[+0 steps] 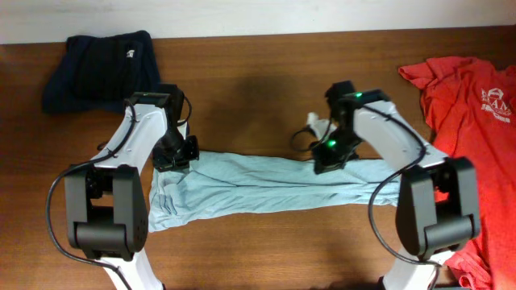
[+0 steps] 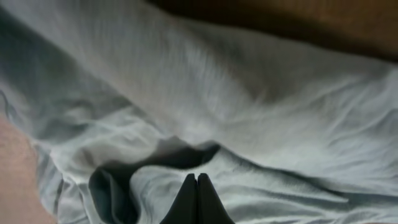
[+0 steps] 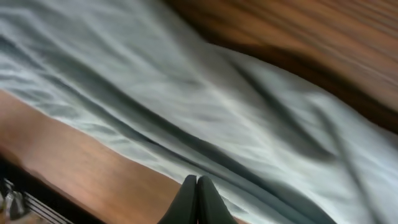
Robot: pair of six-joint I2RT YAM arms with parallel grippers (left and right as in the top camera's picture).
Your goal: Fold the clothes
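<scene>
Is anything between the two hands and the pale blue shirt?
Nothing visible does. The left hand and the right hand are shut at the pale blue shirt; the navy garment and red shirt lie off to the sides.

Seen from overhead, a dark brown wooden bench with fine grain running left to right, filling nearly the whole view. Along the far edge, a pale off-white strip, too narrow to tell wall from floor. Soft, even light, no hard glare; a broad, dim shadow on the wood between the middle and the far edge. In the left wrist view, a wedge of the same wood at the top right, dark and blurred, and a paler patch at the lower left. In the right wrist view, warmer reddish-brown wood at lower left and upper right, grain smeared into streaks, with a black shadowed band in the bottom left corner.
</scene>
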